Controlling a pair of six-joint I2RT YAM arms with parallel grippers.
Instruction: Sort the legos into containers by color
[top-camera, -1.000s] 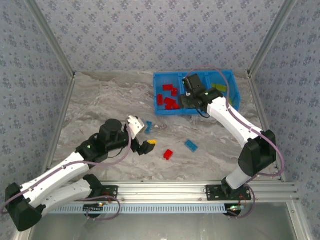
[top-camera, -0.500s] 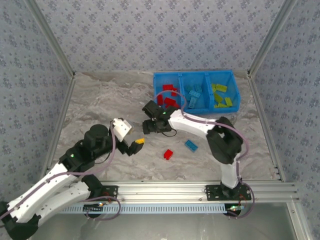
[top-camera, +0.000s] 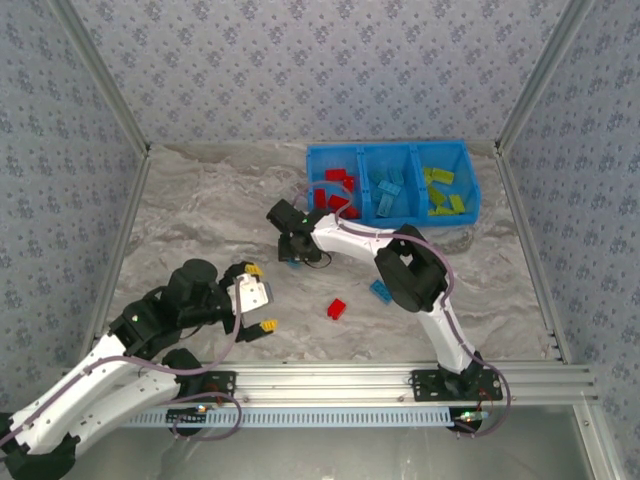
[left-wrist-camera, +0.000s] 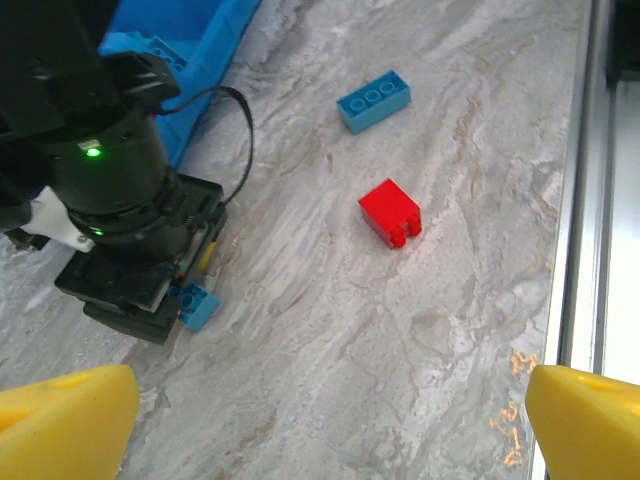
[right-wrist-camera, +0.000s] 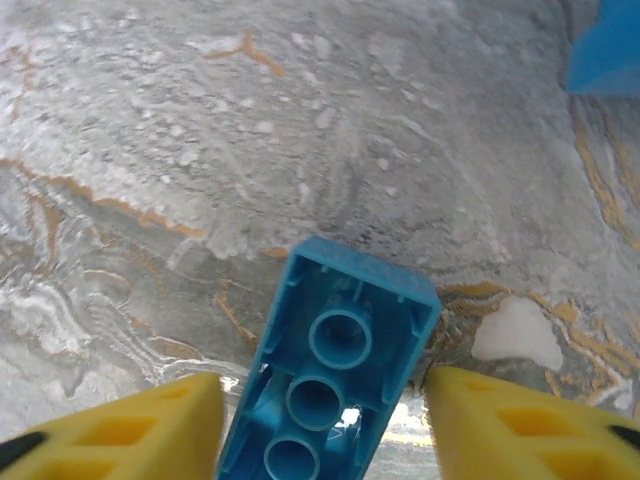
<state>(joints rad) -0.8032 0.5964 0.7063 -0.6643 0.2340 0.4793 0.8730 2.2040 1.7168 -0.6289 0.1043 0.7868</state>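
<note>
left end effector (left-wrist-camera: 330, 428) open, right end effector (right-wrist-camera: 322, 420) straddling blue brick (right-wrist-camera: 345, 335) near bin (top-camera: 392, 146), grip unclear

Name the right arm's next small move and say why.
Probably close the right gripper firmly on the light blue brick, then lift it. The brick sits between its yellow fingers, underside facing the camera, and I cannot tell whether they pinch it. The bin's middle compartment holds light blue bricks.
</note>
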